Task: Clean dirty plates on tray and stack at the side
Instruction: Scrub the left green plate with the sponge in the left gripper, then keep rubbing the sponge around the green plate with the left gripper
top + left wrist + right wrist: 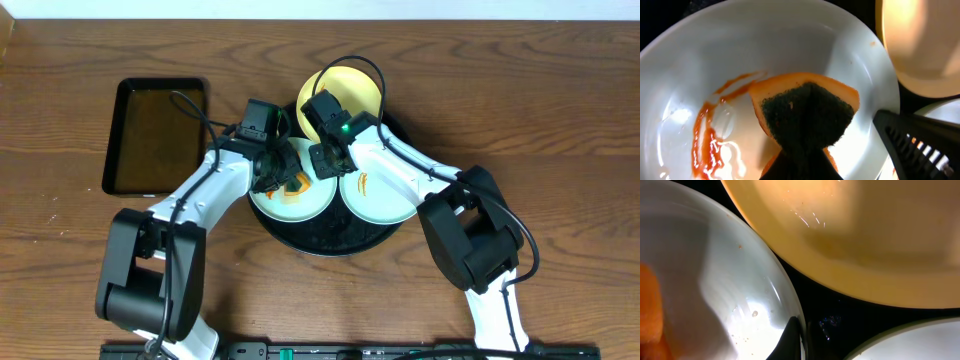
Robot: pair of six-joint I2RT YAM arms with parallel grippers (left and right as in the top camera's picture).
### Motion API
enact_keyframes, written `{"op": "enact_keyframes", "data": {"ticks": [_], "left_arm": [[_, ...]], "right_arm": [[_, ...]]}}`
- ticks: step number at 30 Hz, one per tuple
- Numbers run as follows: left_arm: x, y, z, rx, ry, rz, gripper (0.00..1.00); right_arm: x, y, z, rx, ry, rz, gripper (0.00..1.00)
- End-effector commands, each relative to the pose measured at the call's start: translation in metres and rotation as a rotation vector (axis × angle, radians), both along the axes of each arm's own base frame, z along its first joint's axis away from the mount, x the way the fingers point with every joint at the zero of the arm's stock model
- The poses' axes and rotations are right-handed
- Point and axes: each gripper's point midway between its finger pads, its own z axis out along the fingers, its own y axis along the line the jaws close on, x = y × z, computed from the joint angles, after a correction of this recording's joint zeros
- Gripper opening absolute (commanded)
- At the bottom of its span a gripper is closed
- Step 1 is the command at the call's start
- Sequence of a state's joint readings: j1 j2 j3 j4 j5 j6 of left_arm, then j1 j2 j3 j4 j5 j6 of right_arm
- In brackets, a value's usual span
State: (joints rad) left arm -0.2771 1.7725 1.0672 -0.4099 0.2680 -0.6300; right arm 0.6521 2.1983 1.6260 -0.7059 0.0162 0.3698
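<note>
The round black tray (335, 238) holds three plates. The pale yellow plate (352, 85) is at the back and has an orange smear on it. The left mint green plate (312, 203) has an orange-brown smear (705, 145) on it. My left gripper (287, 180) is shut on an orange sponge with a dark green scouring face (805, 115), pressed onto this plate (790, 40). My right gripper (325, 160) pinches the same plate's rim (790, 305), one finger inside it (792, 340). The right mint green plate (388, 203) bears a small smear.
A smaller rectangular black tray (157, 135) lies on the wooden table at the left. The three plates sit close together, with black tray floor (840, 315) showing between them. My right finger (915, 145) shows beside the sponge in the left wrist view.
</note>
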Motion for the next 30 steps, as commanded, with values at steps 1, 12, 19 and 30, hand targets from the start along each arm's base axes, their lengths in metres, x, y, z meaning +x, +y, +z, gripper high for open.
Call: {"op": "enact_keyframes", "data": {"ticks": [1,12,19,30], "left_arm": [[0.000,-0.004,-0.011,-0.013,0.026,0.013,0.08],[-0.001,0.009,-0.036,0.065,0.063,0.039,0.08],[-0.016,0.040,-0.051,0.209,0.137,0.085,0.08],[-0.028,0.088,-0.031,0.445,0.169,0.103,0.07]], "right_arm": [[-0.003,0.001,-0.010,-0.016,0.010,0.010,0.01],[-0.004,0.001,-0.010,-0.017,0.010,0.010,0.01],[-0.005,0.000,-0.011,-0.022,0.016,0.011,0.01],[-0.005,0.000,-0.011,-0.021,0.016,0.010,0.01]]}}
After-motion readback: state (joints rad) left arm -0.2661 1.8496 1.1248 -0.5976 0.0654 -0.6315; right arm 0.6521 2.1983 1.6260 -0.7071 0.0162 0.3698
